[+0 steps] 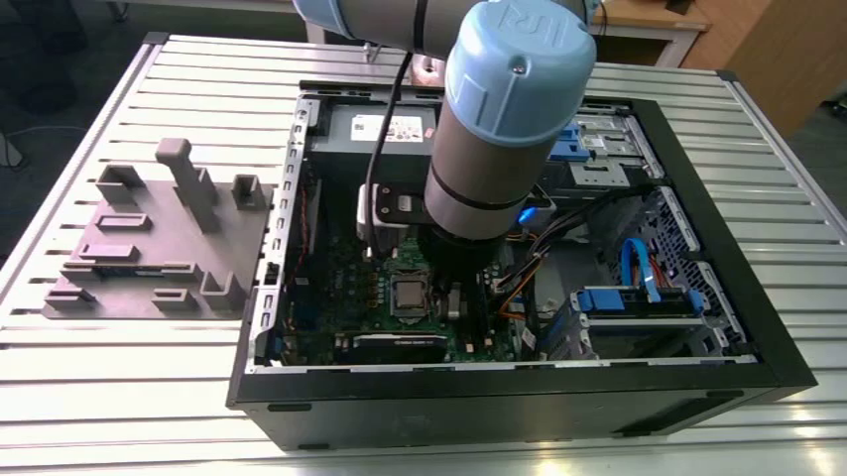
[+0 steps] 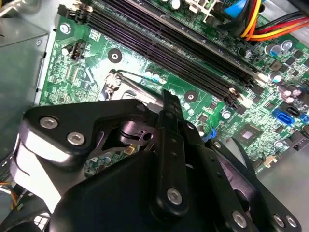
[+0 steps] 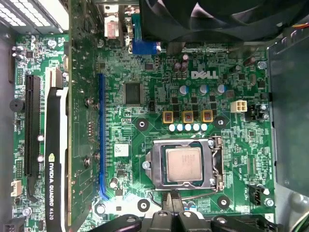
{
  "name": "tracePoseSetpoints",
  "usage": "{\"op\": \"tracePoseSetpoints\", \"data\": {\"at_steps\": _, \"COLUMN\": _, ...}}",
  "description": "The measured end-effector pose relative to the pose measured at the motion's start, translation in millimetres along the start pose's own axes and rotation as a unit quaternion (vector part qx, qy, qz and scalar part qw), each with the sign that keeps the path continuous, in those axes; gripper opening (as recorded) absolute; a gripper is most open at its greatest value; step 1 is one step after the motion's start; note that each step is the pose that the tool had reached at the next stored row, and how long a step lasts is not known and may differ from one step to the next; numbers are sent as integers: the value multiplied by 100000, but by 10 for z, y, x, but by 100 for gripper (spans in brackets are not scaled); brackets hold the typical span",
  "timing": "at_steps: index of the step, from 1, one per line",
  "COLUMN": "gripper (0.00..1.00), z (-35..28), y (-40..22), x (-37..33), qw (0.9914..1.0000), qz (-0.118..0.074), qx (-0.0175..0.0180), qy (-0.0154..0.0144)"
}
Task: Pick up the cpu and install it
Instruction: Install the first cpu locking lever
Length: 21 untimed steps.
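The cpu [image 3: 183,163] is a small silver square lying flat inside the metal socket frame [image 3: 213,164] on the green motherboard [image 3: 145,67]. The exterior view shows the cpu [image 1: 411,295] low in the open computer case, just beside the foot of my arm [image 1: 510,119]. In the first wrist view my gripper [image 3: 173,204] hovers just off the socket's edge, fingers together with nothing between them and not touching the chip. In the second wrist view the gripper [image 2: 166,96] points at the socket's corner and lever [image 2: 116,79], and its body covers the chip.
The black case wall [image 1: 741,288] surrounds the board. A grey power-supply box [image 1: 384,124] sits at the back, a fan [image 3: 212,19] and a graphics card [image 3: 55,164] flank the socket. Memory slots [image 2: 159,43] and cables [image 2: 256,21] lie close. A grey fixture [image 1: 153,243] stands at the exterior view's left.
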State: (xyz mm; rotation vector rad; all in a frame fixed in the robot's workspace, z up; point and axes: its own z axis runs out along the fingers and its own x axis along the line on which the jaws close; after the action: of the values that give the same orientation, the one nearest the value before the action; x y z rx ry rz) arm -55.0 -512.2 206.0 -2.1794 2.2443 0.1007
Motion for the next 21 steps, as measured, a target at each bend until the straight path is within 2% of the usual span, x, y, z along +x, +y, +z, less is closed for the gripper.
{"op": "tracePoseSetpoints", "data": {"at_steps": 7, "gripper": 10, "z": 102, "y": -4, "x": 17, "qw": 100000, "qz": -7, "qx": 3, "qy": -4}}
{"op": "tracePoseSetpoints", "data": {"at_steps": 21, "gripper": 10, "z": 166, "y": -14, "x": 20, "qw": 100000, "qz": -7, "qx": -8, "qy": 33}}
